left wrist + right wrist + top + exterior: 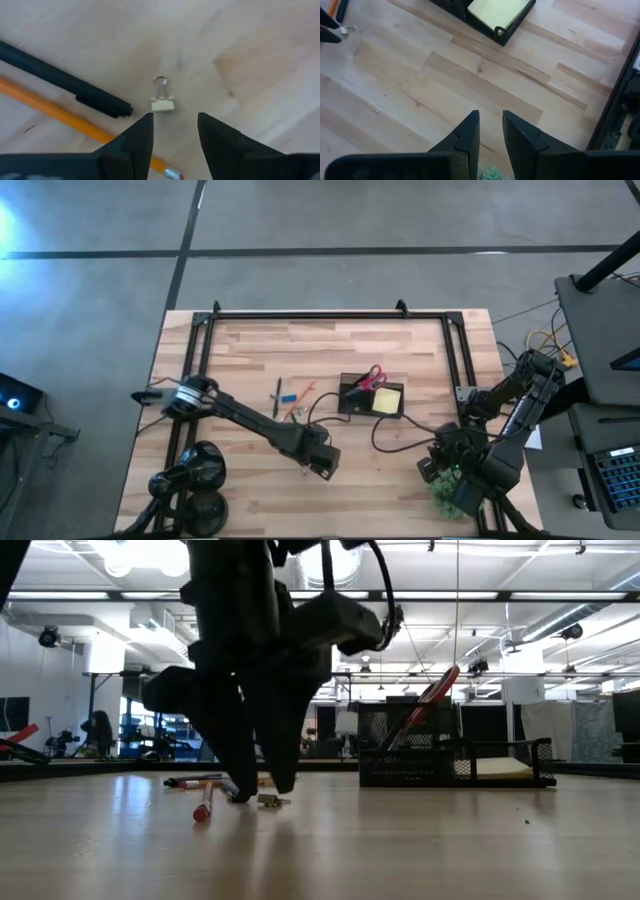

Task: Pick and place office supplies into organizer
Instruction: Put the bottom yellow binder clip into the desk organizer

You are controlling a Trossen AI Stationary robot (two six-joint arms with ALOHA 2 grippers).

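My left gripper hangs open just above the table, fingers pointing down, near the table's middle front. A small cream binder clip lies on the wood just beyond its fingertips, untouched; it also shows in the low view. A dark pen and an orange pencil lie beside the clip. The dark organizer holds red-handled scissors and a yellow note pad. A tiny blue piece lies by the pens. My right gripper waits open and empty at the front right.
A green spiky plant ball sits under my right arm at the front right corner. Black round objects stand at the front left. A dark frame runs along the table's far and side edges. Bare wood lies between organizer and front edge.
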